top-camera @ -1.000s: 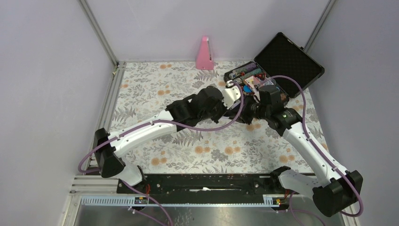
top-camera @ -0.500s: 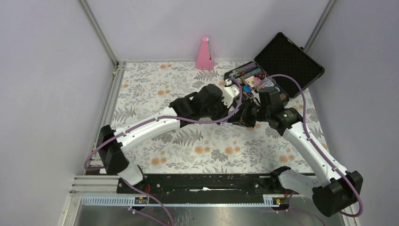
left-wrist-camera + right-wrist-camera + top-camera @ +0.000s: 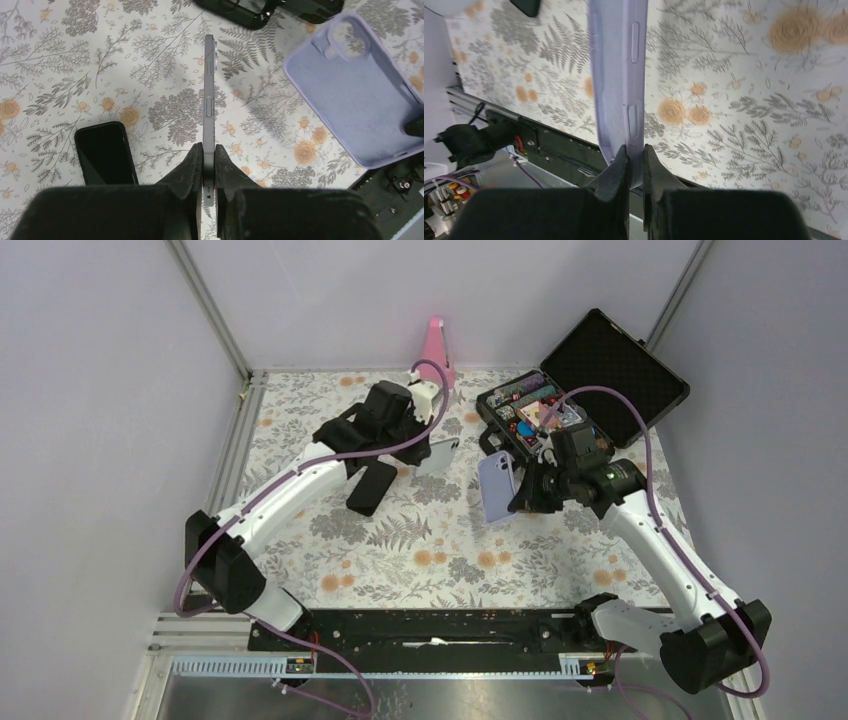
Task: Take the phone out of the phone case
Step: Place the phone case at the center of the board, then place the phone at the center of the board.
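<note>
Since the phone (image 3: 209, 100) hangs edge-on and quite apart from the case (image 3: 355, 95), with bare floral worktop (image 3: 440, 550) showing between them, the parting itself looks done, and what remains, as I judge it, is to set both down cleanly. The left hand (image 3: 209, 152) is pinched tight on the phone's lower end and holds it above the middle of the worktop, side buttons towards the wrist camera. The right hand (image 3: 635, 150) is closed narrow on one side wall of the lilac case, which is empty, its inner face and lens cutout in plain sight. To do this well I would roll the left wrist until the phone's broad face looks down at the cloth, lower it until it lies flat, and only then release, because a thin slab let go on its edge will topple. A black slab (image 3: 105, 152), perhaps another phone, lies flat close by, so the landing spot should be chosen away from it. The case looks soft and may flex, so bring it low before release. Further out, an open toolbox (image 3: 600, 370) sits at the back right and a pink object (image 3: 436, 350) stands by the back wall
</note>
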You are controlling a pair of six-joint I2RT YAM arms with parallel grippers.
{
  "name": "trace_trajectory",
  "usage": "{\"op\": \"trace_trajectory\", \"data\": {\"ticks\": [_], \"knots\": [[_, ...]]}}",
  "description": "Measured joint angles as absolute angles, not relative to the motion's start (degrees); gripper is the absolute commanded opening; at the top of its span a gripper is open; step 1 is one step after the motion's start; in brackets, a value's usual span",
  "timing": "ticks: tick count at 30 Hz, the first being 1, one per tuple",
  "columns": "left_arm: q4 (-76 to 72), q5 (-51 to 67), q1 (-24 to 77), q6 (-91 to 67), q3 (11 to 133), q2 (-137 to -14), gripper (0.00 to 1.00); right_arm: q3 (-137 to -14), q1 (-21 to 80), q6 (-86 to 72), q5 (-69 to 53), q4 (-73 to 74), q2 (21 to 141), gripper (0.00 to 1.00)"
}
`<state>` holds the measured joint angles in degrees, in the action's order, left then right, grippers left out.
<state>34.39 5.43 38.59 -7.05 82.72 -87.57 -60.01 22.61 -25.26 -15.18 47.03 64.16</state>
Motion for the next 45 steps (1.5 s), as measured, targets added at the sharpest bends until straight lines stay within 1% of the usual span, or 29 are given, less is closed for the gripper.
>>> {"op": "trace_trajectory", "data": {"ticks": [3, 8, 16, 19, 22, 23, 24, 25, 26, 28, 29, 34, 38, 45], "knots": [[34.4, 6.0, 39.2, -6.7, 82.6, -85.9, 0.0, -63.1, 22.6, -25.0, -16.2, 46.0, 64.1, 0.0], [34.6, 4.1, 39.5, -6.3, 81.5, -81.5, 0.0, -62.7, 22.6, -25.8, -17.2, 44.5, 64.7, 0.0], [32.8, -3.9, 39.4, -6.0, 77.3, -74.3, 0.0, -54.4, 22.6, -29.2, -17.7, 39.2, 68.7, 0.0], [32.4, -5.3, 39.4, -5.9, 76.3, -73.4, 0.0, -51.4, 22.6, -30.2, -17.2, 36.2, 71.9, 0.03], [31.9, -5.8, 39.4, -6.0, 75.0, -73.3, 0.0, -48.4, 22.6, -30.6, -14.9, 33.1, 75.0, 0.11], [31.7, -5.8, 39.4, -6.0, 74.6, -73.3, 0.0, -48.0, 22.6, -30.7, -14.0, 32.6, 75.8, 0.17], [31.5, -5.7, 39.4, -6.1, 74.0, -73.3, 0.0, -47.6, 22.6, -30.7, -13.0, 32.1, 76.8, 0.24], [31.2, -5.7, 39.5, -6.1, 73.2, -73.3, 0.0, -47.5, 22.6, -30.7, -12.1, 31.9, 77.8, 0.35], [31.1, -5.7, 39.6, -6.2, 72.5, -73.3, 0.0, -47.5, 22.6, -30.7, -11.1, 31.7, 78.8, 0.44], [30.8, -5.9, 40.1, -6.4, 71.0, -73.5, 0.0, -47.5, 22.6, -30.6, -9.1, 31.3, 80.5, 0.55], [30.7, -6.1, 40.6, -6.4, 70.3, -73.7, 0.0, -47.7, 22.6, -30.2, -7.7, 31.4, 81.4, 0.58], [28.9, -8.6, 45.7, -5.9, 67.8, -77.2, 0.0, -49.9, 22.6, -29.7, -4.9, 33.8, 81.9, 0.67], [28.3, -12.5, 49.4, -5.7, 67.8, -81.8, 0.0, -51.6, 22.6, -29.5, -3.6, 35.6, 79.0, 0.68], [25.9, -24.4, 56.0, -3.5, 68.9, -90.3, 0.0, -52.6, 21.1, -29.5, -2.3, 40.0, 70.2, 0.67]]}}
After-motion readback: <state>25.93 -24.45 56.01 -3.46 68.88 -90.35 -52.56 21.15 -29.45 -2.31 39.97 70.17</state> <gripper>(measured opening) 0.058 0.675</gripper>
